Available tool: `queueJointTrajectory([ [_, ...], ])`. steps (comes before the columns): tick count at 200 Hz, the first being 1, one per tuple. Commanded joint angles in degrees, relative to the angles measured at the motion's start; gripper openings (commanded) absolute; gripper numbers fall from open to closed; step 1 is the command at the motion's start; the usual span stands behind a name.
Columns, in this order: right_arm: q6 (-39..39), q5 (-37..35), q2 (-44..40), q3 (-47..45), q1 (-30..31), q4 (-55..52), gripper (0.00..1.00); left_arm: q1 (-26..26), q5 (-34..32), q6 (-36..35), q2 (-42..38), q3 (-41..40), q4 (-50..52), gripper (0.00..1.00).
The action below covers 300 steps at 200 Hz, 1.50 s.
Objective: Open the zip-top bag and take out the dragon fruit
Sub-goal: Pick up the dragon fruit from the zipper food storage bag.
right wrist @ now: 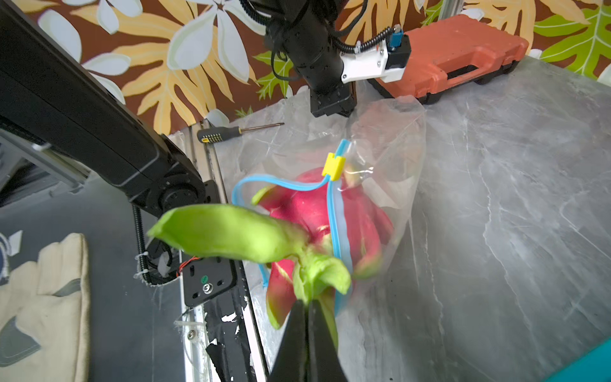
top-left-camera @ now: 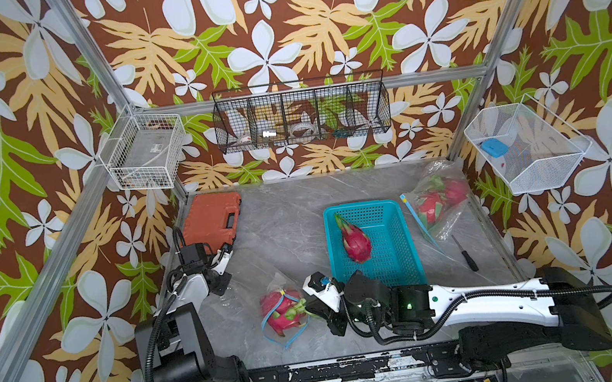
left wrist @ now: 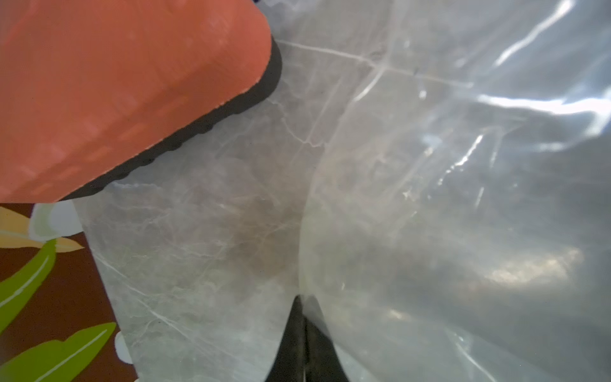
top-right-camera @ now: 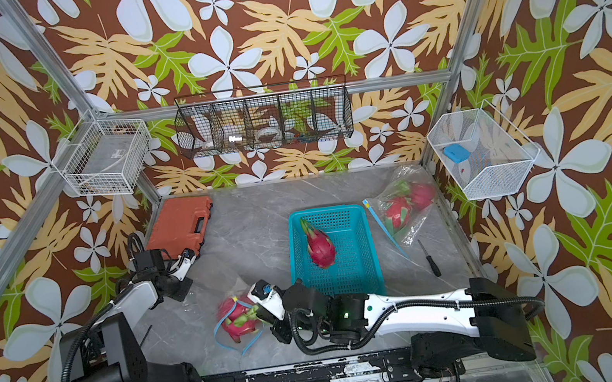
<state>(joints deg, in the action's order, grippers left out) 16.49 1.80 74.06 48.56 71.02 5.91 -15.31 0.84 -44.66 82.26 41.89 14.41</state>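
A clear zip-top bag (top-left-camera: 274, 286) (right wrist: 390, 139) lies near the table's front, its blue zip track parted beside a yellow slider (right wrist: 334, 166). A magenta dragon fruit (top-left-camera: 279, 315) (top-right-camera: 235, 319) (right wrist: 314, 211) sits in the bag's mouth, its green scales poking out. My right gripper (top-left-camera: 310, 308) (top-right-camera: 262, 313) (right wrist: 307, 302) is shut on one green scale at the fruit's tip. My left gripper (top-left-camera: 224, 288) (left wrist: 302, 299) (right wrist: 334, 110) is shut on the bag's clear film at the far, closed end. The stretched film fills much of the left wrist view.
A teal basket (top-left-camera: 363, 205) behind my right arm holds one dragon fruit (top-left-camera: 356, 241). A second bag (top-left-camera: 440, 201) with dragon fruit lies at the back right, a screwdriver (top-left-camera: 465, 255) beside it. An orange tool case (top-left-camera: 213, 221) sits back left, near my left gripper.
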Motion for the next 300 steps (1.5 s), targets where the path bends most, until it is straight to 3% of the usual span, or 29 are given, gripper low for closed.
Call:
queueJointTrajectory([
  [1,3.54,6.54,-1.53,0.03,-2.67,4.12,0.00,0.29,-1.80,-0.08,-0.77,-0.23,-3.23,0.00],
  [33,5.40,11.16,-3.83,-0.24,-7.42,4.26,0.00,0.21,-3.23,-2.13,-1.85,-1.79,-5.19,0.00],
  [86,7.63,26.45,-11.41,2.20,-15.86,-1.59,0.00,0.13,-9.36,-3.56,1.90,-3.85,-11.32,0.00],
  [96,7.51,26.60,-11.57,1.54,-17.01,-2.42,0.00,0.28,-7.71,-1.71,1.84,-1.86,-8.46,0.00],
  [113,7.00,25.69,-10.56,-0.03,-18.45,-2.36,0.00,0.67,1.14,2.59,-1.49,3.73,1.17,0.00],
  [120,6.53,25.69,-9.70,-0.69,-18.93,-1.68,0.00,1.56,5.81,2.66,-3.19,6.17,6.33,0.15],
  [125,6.02,25.66,-8.85,-0.83,-19.07,-1.46,0.00,2.57,8.89,1.69,-4.41,7.89,10.98,0.36],
  [140,4.12,26.66,-5.68,-0.04,-19.08,-1.75,0.00,6.66,17.48,-3.81,-7.48,12.01,22.60,0.82],
  [151,2.74,28.31,-3.44,0.86,-19.08,-2.83,0.00,10.41,20.45,-8.43,-9.33,13.55,26.15,1.00],
  [171,0.06,28.87,-1.18,1.62,-19.08,-5.45,0.00,17.86,18.28,-19.98,-10.04,15.52,27.68,1.00],
  [187,-1.99,28.92,-0.37,1.96,-19.08,-7.64,0.00,22.47,14.91,-27.68,-4.86,20.67,31.68,1.00],
  [239,-6.87,27.96,1.20,3.53,-19.08,-11.54,0.00,28.56,19.65,-54.45,8.05,38.83,46.06,1.00],
  [263,-9.90,27.02,1.66,5.89,-19.01,-13.76,0.00,32.05,19.74,-59.45,12.23,44.94,53.50,1.00],
  [300,-15.61,25.10,0.73,7.89,-18.82,-16.64,0.00,35.52,19.81,-60.68,18.53,49.13,54.97,0.97],
])
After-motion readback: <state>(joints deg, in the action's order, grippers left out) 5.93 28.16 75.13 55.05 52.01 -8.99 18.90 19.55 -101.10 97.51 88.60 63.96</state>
